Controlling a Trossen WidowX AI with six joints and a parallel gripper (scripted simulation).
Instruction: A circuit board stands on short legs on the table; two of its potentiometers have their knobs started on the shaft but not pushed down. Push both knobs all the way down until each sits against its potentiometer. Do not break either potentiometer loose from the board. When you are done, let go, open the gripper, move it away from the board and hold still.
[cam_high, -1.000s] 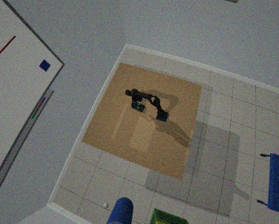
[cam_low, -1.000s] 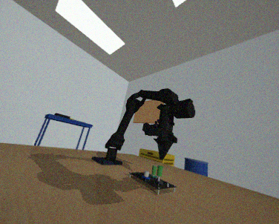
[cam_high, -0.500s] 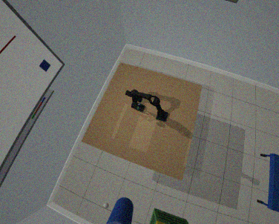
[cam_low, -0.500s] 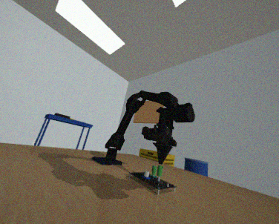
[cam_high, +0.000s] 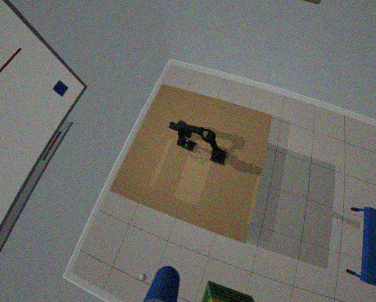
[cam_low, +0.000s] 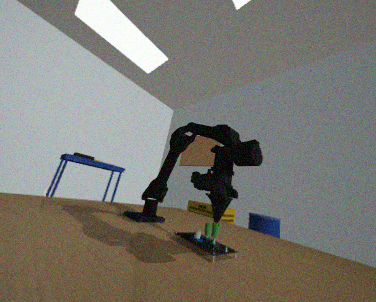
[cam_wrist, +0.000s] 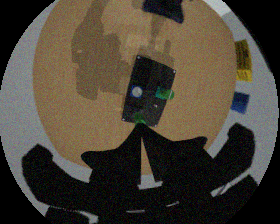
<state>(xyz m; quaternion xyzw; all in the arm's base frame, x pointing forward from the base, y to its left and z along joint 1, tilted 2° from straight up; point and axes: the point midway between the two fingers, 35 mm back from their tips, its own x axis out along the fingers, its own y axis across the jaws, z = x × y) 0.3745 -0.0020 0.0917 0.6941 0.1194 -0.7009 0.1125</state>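
Observation:
The dark circuit board (cam_low: 224, 250) (cam_wrist: 145, 71) (cam_high: 187, 144) stands on the brown table top. Two green knobs (cam_low: 208, 229) (cam_low: 216, 230) stick up from it side by side; in the wrist view one green knob (cam_wrist: 164, 93) is at the board's right edge and the other (cam_wrist: 140, 121) at its near end. A white round part (cam_low: 198, 233) (cam_wrist: 136, 91) sits beside them. My gripper (cam_low: 216, 218) (cam_wrist: 140, 125) is shut and empty. It points straight down, with its tip just above the right-hand green knob. I cannot tell if it touches.
The arm's base (cam_low: 145, 216) (cam_high: 218, 156) stands behind the board. Off the table are a blue table (cam_low: 92, 162), a yellow sign (cam_low: 210, 210), a blue cylinder (cam_low: 264, 223) (cam_high: 162, 285) and a green crate (cam_high: 225, 292).

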